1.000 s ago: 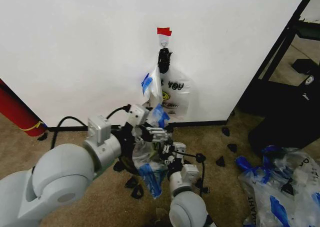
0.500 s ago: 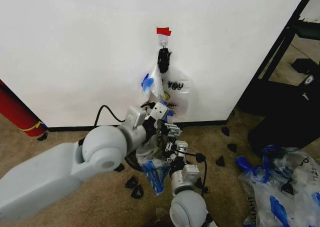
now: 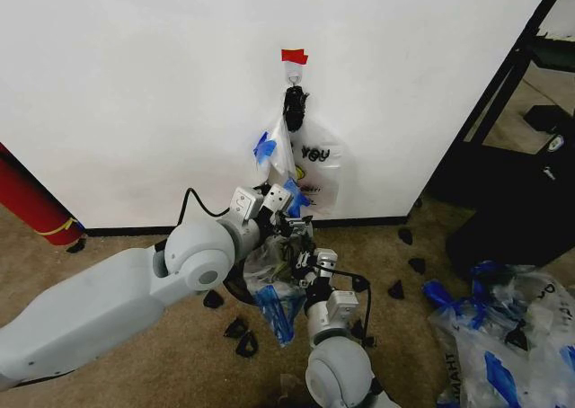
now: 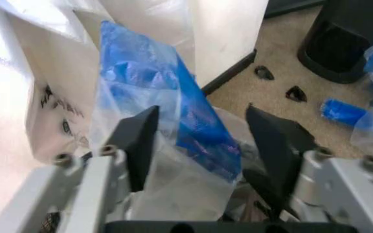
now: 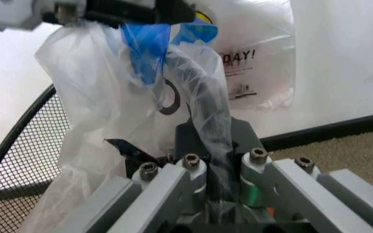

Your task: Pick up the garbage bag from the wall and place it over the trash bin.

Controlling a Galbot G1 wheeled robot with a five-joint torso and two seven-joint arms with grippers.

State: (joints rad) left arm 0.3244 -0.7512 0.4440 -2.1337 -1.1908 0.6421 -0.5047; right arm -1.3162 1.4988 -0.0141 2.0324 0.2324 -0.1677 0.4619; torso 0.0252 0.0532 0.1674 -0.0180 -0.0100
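In the head view both arms meet low in front of the wall [image 3: 135, 84], just above the carpet [image 3: 153, 354]. The left tool [image 3: 289, 212] reaches in from the left to the bag [image 3: 274, 291], which hangs bunched between the two arms below a metal hook [image 3: 294, 74] and a red tape piece [image 3: 294, 57]. The right tool [image 3: 301, 262] comes up from below, against the same plastic.

The left wrist view shows what the head view hides: the left tool [image 4: 203, 141] is spread, its two black fingers [image 4: 141, 141] standing either side of a blue printed fold of the bag [image 4: 154, 87], which lies in the gap between them.

The right wrist view shows the right tool [image 5: 215, 170] pressed together on a twisted strand of the bag [image 5: 199, 97], the clear plastic running up from between the jaws. Beside it curves the black mesh wall of the bin [image 5: 18, 160], with the bag's plastic draped against it.

A second bag with "YOU" lettering [image 3: 319, 170] hangs on the wall from the hook. A black baseboard [image 3: 359, 220] runs along the wall's foot. A red cylinder [image 3: 31, 197] leans at the far left, a heap of clear-and-blue bags [image 3: 503, 327] lies at the right, and small black scraps [image 3: 241, 334] dot the carpet.
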